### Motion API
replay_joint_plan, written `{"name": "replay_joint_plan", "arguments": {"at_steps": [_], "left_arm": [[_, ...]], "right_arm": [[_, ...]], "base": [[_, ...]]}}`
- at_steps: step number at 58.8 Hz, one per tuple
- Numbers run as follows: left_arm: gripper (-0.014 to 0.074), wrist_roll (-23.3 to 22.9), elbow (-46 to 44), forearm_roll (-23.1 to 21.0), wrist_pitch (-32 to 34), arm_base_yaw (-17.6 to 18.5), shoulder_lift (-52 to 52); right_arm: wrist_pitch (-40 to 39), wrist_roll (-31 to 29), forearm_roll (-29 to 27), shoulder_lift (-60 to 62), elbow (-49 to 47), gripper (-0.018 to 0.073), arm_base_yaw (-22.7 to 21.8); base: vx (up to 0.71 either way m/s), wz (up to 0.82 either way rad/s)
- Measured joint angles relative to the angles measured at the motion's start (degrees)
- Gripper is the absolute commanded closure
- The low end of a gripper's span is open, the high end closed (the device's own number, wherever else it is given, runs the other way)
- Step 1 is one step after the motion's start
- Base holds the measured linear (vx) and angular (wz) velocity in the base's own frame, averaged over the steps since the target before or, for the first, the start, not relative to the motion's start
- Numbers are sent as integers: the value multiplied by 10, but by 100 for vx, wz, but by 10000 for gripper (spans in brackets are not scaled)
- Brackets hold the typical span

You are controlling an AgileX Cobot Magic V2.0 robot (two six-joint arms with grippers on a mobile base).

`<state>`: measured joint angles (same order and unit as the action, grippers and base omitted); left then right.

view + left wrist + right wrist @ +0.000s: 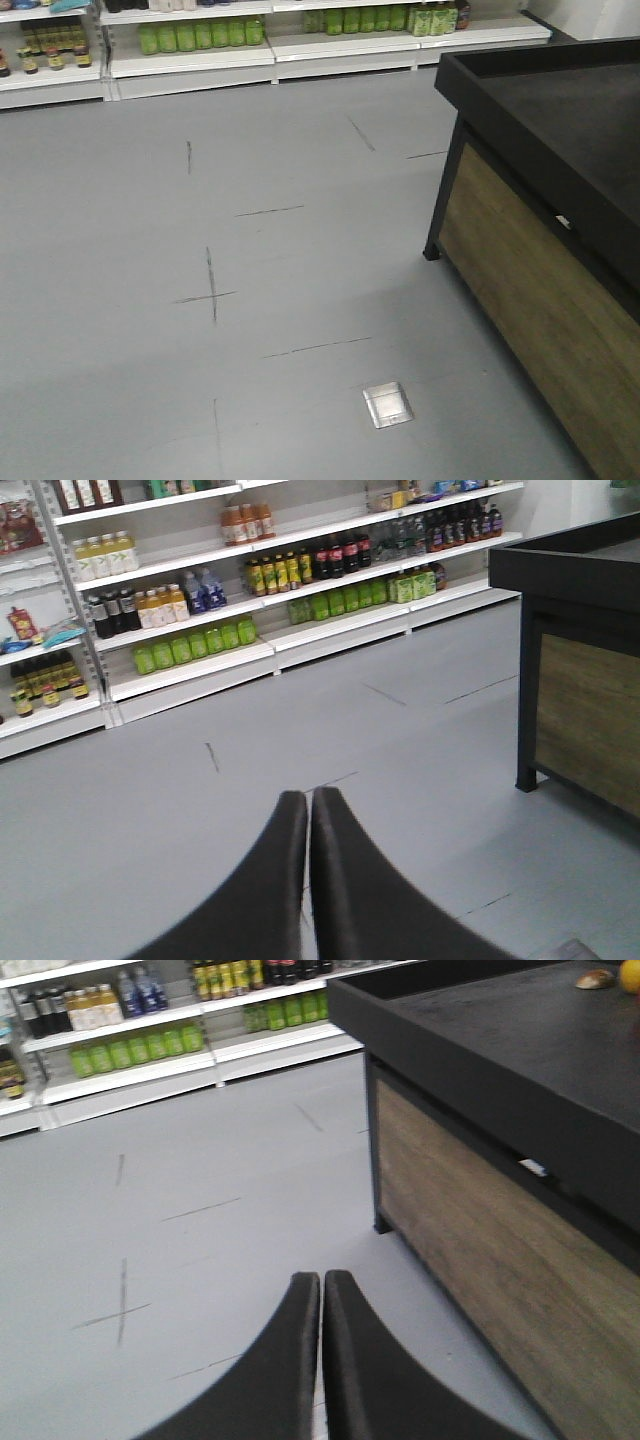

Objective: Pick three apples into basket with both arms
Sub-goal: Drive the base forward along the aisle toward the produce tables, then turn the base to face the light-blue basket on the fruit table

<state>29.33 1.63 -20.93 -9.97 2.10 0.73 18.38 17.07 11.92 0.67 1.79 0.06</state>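
Left claw [309,798], black, was closed on nothing, apart from the black-topped, wood-panelled bench [570,580]; right claw [322,1280], closed and empty, was near it. Where the apples and basket lay could not be told.

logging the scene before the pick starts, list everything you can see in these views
floor: one, grey with dark scuff lines, fills most of each view
floor plate: one, silver metal, set in the floor near the display stand
display stand: one, black top, wood-look side panels, right side
shelving: several bays, white, along the far wall
green bottles: rows, green, low shelves
dark and orange bottles: many, higher shelves
items on stand top: two, one brownish, one orange, far corner, too small to identify
left end effector: one, black, shut, over the floor
right end effector: one, black, shut, beside the stand
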Motion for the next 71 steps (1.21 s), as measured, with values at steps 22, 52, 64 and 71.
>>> {"name": "replay_joint_plan", "arguments": {"at_steps": [22, 52, 64, 71], "left_arm": [[594, 0, 0, 0, 0, 0, 0], [594, 0, 0, 0, 0, 0, 0], [594, 0, 0, 0, 0, 0, 0], [594, 0, 0, 0, 0, 0, 0]], "right_arm": [[0, 0, 0, 0, 0, 564, 0], [0, 0, 0, 0, 0, 564, 0], [0, 0, 0, 0, 0, 564, 0], [0, 0, 0, 0, 0, 564, 0]], "base": [[21, -53], [17, -68], [15, -58], [13, -54]]}}
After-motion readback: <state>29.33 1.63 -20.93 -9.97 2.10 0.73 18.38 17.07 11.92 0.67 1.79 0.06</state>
